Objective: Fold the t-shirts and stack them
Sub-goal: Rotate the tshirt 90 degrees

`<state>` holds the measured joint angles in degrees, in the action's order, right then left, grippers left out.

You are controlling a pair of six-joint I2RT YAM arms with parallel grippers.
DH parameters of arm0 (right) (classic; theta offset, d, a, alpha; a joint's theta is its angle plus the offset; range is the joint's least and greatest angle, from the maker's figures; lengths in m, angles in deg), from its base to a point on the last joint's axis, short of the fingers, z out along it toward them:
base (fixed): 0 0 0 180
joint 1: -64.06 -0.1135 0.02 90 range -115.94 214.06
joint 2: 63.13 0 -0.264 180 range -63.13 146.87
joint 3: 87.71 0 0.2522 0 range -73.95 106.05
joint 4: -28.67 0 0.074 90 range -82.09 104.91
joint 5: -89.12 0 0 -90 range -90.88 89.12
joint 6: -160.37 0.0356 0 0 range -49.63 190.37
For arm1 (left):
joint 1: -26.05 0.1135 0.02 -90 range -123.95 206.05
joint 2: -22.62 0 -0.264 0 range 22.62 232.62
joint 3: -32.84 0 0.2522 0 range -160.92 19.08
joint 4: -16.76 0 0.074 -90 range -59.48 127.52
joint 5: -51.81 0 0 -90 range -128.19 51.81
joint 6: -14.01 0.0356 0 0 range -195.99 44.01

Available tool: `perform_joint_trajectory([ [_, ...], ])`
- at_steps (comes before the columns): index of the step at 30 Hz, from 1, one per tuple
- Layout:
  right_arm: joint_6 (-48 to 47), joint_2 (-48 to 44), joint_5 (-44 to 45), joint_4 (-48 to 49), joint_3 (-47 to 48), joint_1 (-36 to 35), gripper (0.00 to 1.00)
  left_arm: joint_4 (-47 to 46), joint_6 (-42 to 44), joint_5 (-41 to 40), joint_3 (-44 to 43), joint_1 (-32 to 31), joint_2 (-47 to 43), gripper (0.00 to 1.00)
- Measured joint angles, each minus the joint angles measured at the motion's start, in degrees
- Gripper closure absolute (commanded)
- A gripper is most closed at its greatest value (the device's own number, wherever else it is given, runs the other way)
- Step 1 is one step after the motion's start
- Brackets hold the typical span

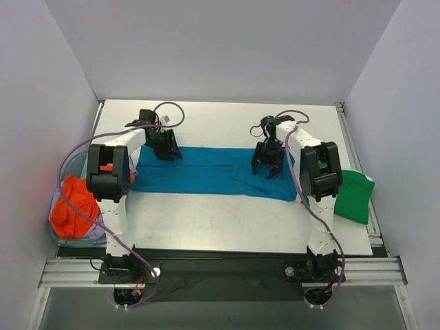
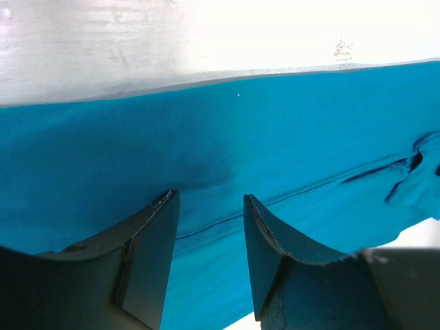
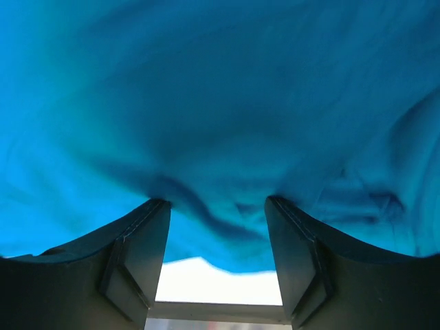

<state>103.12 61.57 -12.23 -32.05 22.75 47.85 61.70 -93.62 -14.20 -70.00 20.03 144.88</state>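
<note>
A blue t-shirt [image 1: 206,170] lies folded into a long strip across the middle of the table. My left gripper [image 1: 166,148] is at its left far edge, open, with its fingertips pressed on the cloth [image 2: 289,137]. My right gripper [image 1: 267,163] is open over the strip's wrinkled right part, tips touching the blue cloth [image 3: 220,103]. A folded green t-shirt [image 1: 356,196] lies at the table's right edge. An orange t-shirt [image 1: 74,206] is bunched in a bin at the left.
The bin [image 1: 62,237] at the left edge also holds a pale lilac cloth [image 1: 96,230]. White walls close in the table on three sides. The bare table [image 1: 220,220] runs in front of the blue strip.
</note>
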Motion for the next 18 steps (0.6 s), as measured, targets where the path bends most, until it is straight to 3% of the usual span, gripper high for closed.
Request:
perform_joint_trajectory([
  [4, 1.99, 4.52, 0.70, -3.04, 4.94, 0.37, 0.45, -0.44, 0.04, 0.33, 1.86, 0.83, -1.18, 0.46],
  [10, 4.98, 13.03, 2.75, -9.88, 19.69, 0.37, 0.44, -0.33, 0.26, -0.17, 3.37, 1.22, -2.40, 0.46],
  [18, 9.07, 20.72, 3.85, -9.79, 35.50, 1.31, 0.43, -0.11, 0.72, -1.53, 4.46, 1.27, -3.43, 0.46],
])
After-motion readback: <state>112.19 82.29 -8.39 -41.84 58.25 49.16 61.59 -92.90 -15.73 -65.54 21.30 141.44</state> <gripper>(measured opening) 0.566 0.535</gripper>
